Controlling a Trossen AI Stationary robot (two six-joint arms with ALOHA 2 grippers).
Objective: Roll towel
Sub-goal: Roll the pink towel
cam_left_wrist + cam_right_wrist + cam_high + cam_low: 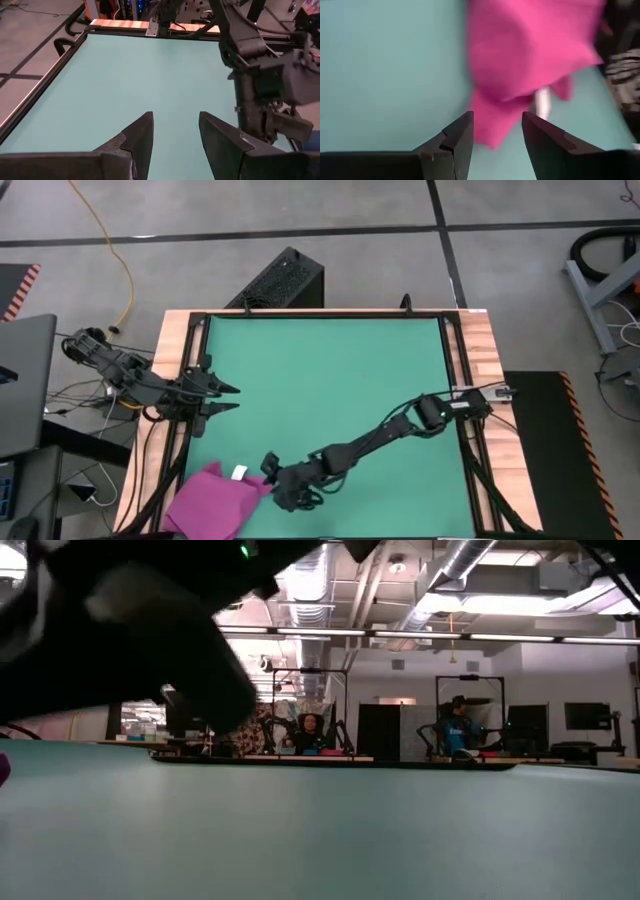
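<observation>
The right hand (268, 477), fingers parted and empty, probably lines up on the crumpled towel (212, 500) overhanging the tabletop (330, 380) corner; left hand (232, 398) waits, parted

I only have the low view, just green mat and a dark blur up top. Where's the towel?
Observer: The towel lies crumpled at the mat's near-left corner, partly over the edge.
Operator: Which arm is on it?
Observer: The right tool, open, its tips at the towel's edge.
Operator: And the left one?
Observer: The left tool is open, waiting at the mat's left edge, apart from the towel.
</observation>
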